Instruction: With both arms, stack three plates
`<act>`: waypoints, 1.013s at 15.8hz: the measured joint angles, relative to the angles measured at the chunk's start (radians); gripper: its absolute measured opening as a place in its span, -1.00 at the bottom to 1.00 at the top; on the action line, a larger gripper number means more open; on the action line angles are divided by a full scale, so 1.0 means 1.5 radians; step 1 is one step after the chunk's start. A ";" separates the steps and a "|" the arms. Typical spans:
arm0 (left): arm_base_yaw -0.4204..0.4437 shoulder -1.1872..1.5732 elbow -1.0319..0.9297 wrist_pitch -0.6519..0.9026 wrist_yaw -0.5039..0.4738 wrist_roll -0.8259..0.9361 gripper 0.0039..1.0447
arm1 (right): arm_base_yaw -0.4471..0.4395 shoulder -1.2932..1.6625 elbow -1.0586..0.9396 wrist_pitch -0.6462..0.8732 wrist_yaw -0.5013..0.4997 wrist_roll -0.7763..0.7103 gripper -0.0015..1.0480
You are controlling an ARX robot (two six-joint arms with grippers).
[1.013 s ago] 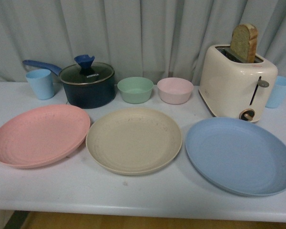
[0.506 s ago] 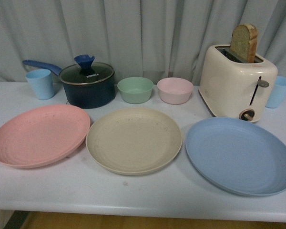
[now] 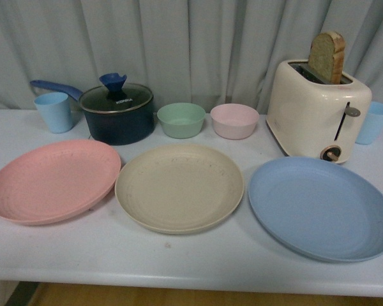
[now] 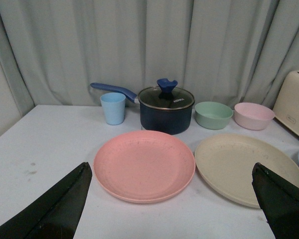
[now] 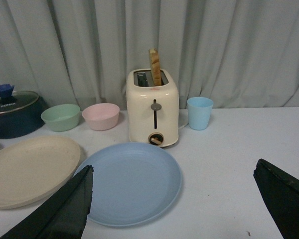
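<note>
Three plates lie side by side on the white table in the front view: the pink plate (image 3: 51, 180) at left, the beige plate (image 3: 179, 186) in the middle, the blue plate (image 3: 320, 207) at right. None overlap. Neither arm shows in the front view. My left gripper (image 4: 172, 199) is open and empty, held back from and above the pink plate (image 4: 144, 164), with the beige plate (image 4: 246, 167) beside it. My right gripper (image 5: 174, 204) is open and empty, held back from the blue plate (image 5: 132, 181); the beige plate (image 5: 30, 169) lies beyond its edge.
Behind the plates stand a light blue cup (image 3: 53, 111), a dark lidded saucepan (image 3: 117, 113), a green bowl (image 3: 181, 120), a pink bowl (image 3: 234, 120), a cream toaster (image 3: 318, 109) with a bread slice, and a second blue cup (image 3: 373, 122). A grey curtain hangs behind.
</note>
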 joint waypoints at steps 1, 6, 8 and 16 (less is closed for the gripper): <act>0.000 0.000 0.000 0.000 0.000 0.000 0.88 | 0.000 0.000 0.000 0.000 0.000 0.000 0.87; 0.000 0.000 0.000 0.000 0.000 0.000 0.88 | 0.000 0.000 0.000 0.000 0.000 0.000 0.87; 0.000 0.000 0.000 0.000 0.000 0.000 0.88 | 0.000 0.000 0.000 0.000 0.000 0.000 0.87; 0.000 0.000 0.000 0.000 0.000 0.000 0.88 | 0.000 0.000 0.000 0.000 0.000 0.000 0.87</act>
